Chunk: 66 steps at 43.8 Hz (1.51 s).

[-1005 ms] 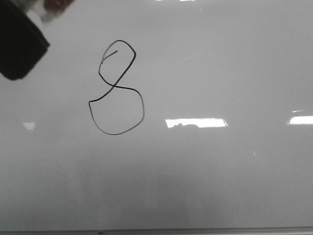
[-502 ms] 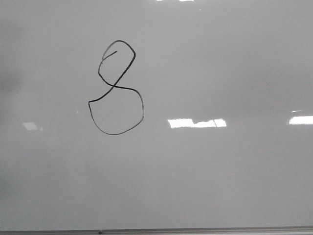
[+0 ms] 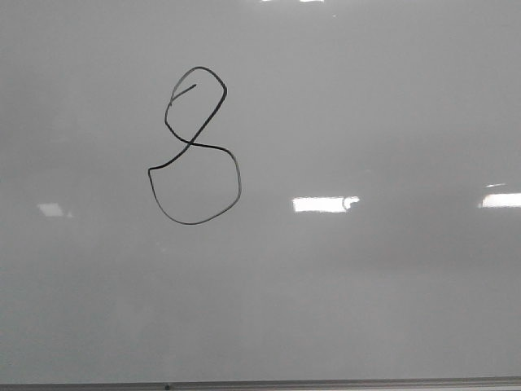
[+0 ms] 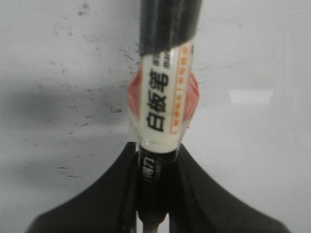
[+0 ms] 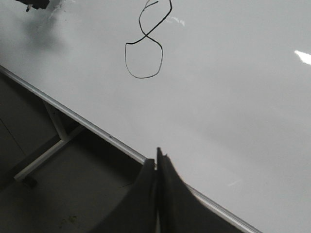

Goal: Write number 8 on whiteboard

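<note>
The left tool [image 4: 154,204] is clamped on a whiteboard marker [image 4: 163,104], its dark fingers pressed against the barrel on both sides. The marker has a cream label with black printed characters, a black section beyond that, and a red blur behind the label whose nature is unclear. The marker's tip is not visible, so whether it touches anything cannot be told. Behind the marker lies a pale surface with faint scuffs and smudges.

The right tool [image 5: 157,191] has its two dark fingers pressed together with nothing between them. It hangs near the whiteboard's [image 5: 233,107] thin grey edge strip, above a dark floor and a pale frame leg [image 5: 46,155].

In the front view neither tool appears. The whiteboard [image 3: 366,98] fills the picture, glossy and pale grey, with bright rectangular glare patches. The number 8 [image 3: 194,147] sits left of centre in the upper half: a thin black line, a small upper loop over a larger rounded lower loop, slightly wobbly, with a short extra stroke inside the upper loop.

Judging by the closed figure, the writing looks finished; little seems left beyond parking the marker.
</note>
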Each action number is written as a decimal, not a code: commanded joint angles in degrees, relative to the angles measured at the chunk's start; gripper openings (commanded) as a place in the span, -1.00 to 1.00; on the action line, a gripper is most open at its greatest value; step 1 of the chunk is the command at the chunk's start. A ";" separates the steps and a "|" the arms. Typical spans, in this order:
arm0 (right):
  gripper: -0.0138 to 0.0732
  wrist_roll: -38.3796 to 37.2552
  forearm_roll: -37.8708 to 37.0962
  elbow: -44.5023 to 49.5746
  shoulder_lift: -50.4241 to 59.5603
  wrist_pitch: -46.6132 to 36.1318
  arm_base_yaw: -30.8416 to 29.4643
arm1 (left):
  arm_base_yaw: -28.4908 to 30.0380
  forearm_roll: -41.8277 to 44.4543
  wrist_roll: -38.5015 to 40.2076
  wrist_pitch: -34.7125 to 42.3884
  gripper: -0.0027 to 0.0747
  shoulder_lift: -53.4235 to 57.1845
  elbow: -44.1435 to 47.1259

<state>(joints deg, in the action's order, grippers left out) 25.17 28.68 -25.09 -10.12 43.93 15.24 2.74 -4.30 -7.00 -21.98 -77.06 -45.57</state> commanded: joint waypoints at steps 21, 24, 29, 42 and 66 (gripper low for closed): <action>-0.82 -0.22 1.06 -1.31 -0.72 -4.40 -0.28 | 0.13 -0.86 4.95 5.22 -0.53 -5.95 -1.80; -0.82 -0.17 1.06 -1.31 -0.72 -4.40 -0.28 | 0.13 -0.86 4.95 5.33 -0.46 -5.95 -1.80; -0.82 -0.17 1.06 -1.31 -0.72 -4.40 -0.28 | 0.13 -0.86 4.95 5.40 -0.41 -5.95 -1.80; -0.82 -0.17 1.06 -1.31 -0.72 -4.12 -0.28 | 0.13 -0.86 4.95 5.78 0.08 -5.95 -1.80; -0.82 -0.17 1.06 -1.31 -0.72 -4.07 -0.28 | -0.48 0.52 4.85 4.10 0.18 15.22 4.04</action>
<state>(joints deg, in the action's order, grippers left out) 24.98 28.68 -25.09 -10.12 43.85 15.24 2.74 -3.50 -2.65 -21.08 -68.21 -42.14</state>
